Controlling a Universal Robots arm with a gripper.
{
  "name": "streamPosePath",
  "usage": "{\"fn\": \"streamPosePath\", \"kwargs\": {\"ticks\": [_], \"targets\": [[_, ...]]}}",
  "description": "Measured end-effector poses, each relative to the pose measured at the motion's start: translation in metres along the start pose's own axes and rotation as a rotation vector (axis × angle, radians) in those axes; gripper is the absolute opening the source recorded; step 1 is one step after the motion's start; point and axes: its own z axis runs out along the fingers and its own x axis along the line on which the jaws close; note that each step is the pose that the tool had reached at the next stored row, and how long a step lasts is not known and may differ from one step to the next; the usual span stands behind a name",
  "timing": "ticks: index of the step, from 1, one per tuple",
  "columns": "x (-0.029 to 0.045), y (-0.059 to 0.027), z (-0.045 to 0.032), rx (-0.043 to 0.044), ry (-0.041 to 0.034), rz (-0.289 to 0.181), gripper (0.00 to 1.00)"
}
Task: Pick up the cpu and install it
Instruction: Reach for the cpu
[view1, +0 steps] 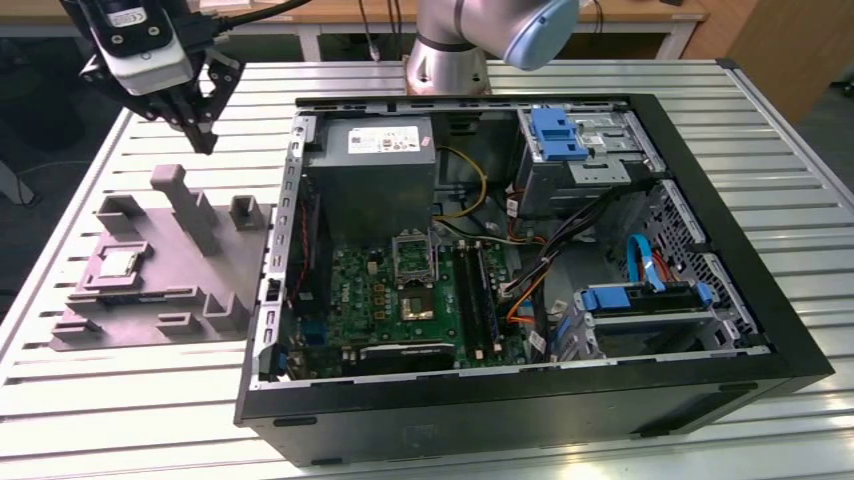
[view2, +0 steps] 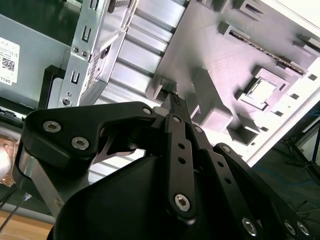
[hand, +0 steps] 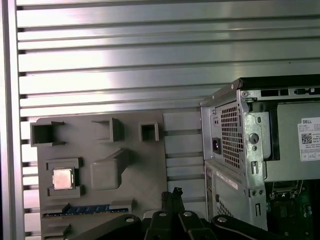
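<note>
The cpu (view1: 118, 263) is a small silvery square lying in a recess of the grey fixture plate (view1: 200, 290) on the exterior view's left. It also shows in both wrist views, as the cpu (hand: 63, 178) and the cpu (view2: 262, 90). My gripper (view1: 203, 138) hangs high over the plate's edge nearest the case, well apart from the chip. Its black fingers (view2: 175, 100) are shut together with nothing between them. The metal-framed socket (view1: 411, 255) sits on the green motherboard inside the open computer case (view1: 534, 400).
The plate carries several raised blocks and posts (view1: 187, 205). The case wall (hand: 235, 140) stands right beside the plate. Inside the case are a grey power supply (view1: 380, 170), blue drive brackets (view1: 558, 135), loose cables (view1: 587, 235) and a dark chip (view1: 418, 305). A slatted metal table (view1: 134, 400) lies all around.
</note>
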Motion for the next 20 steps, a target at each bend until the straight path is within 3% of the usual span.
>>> {"fn": "streamPosePath", "kwargs": {"ticks": [20], "targets": [[0.0162,-0.0012,-0.0003,0.0,0.0001,0.0,0.11]]}}
